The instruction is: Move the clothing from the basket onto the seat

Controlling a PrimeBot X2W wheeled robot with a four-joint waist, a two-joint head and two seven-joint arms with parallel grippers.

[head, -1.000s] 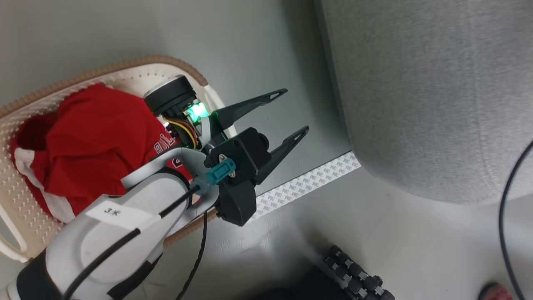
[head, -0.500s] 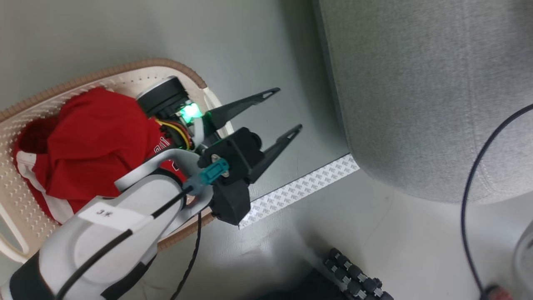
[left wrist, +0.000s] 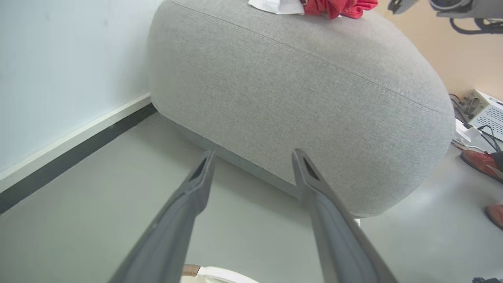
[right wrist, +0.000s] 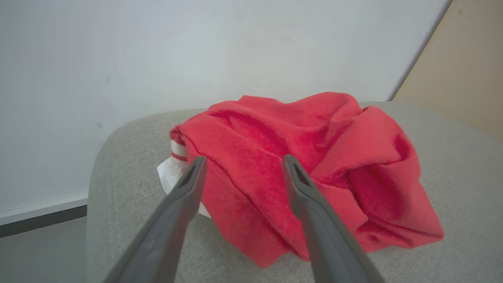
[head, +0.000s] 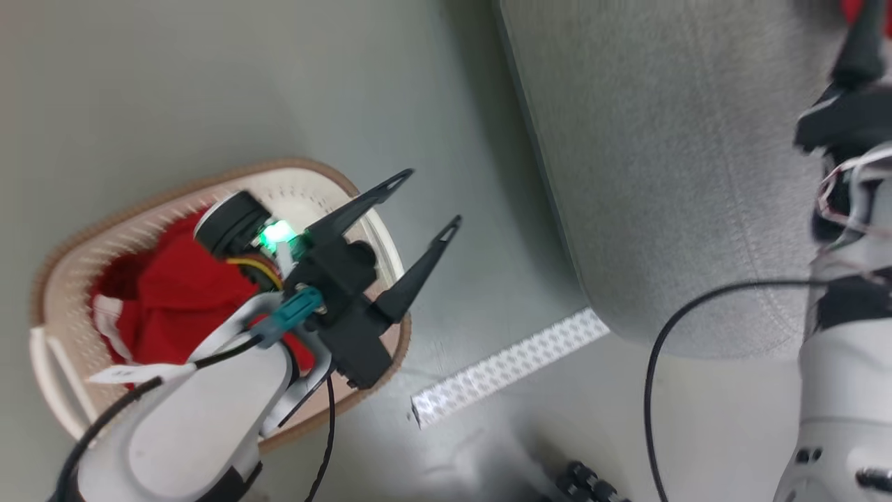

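One piece of red clothing (head: 164,310) lies crumpled in the cream basket (head: 63,293) at the lower left of the head view. My left gripper (head: 433,197) hangs open over the basket's right rim, nothing between its fingers; in the left wrist view this gripper (left wrist: 253,154) points at the side of the grey seat (left wrist: 298,98). A second red garment (right wrist: 306,165) with a white tag (right wrist: 173,175) lies bunched on the seat (right wrist: 452,157). My right gripper (right wrist: 243,160) stands open right in front of it, the cloth loose on the cushion. That garment (left wrist: 334,6) also shows atop the seat.
A strip of patterned white tape (head: 509,366) lies on the grey floor between the basket and the seat (head: 662,174). My right arm (head: 836,390) and its black cable (head: 655,390) rise at the right edge. Red shoes (left wrist: 481,163) and white equipment (left wrist: 487,110) sit beyond the seat.
The head camera has shifted, so the basket sits lower and the right arm has come into view. My right gripper has opened by the garment on the seat. The left gripper stays open.
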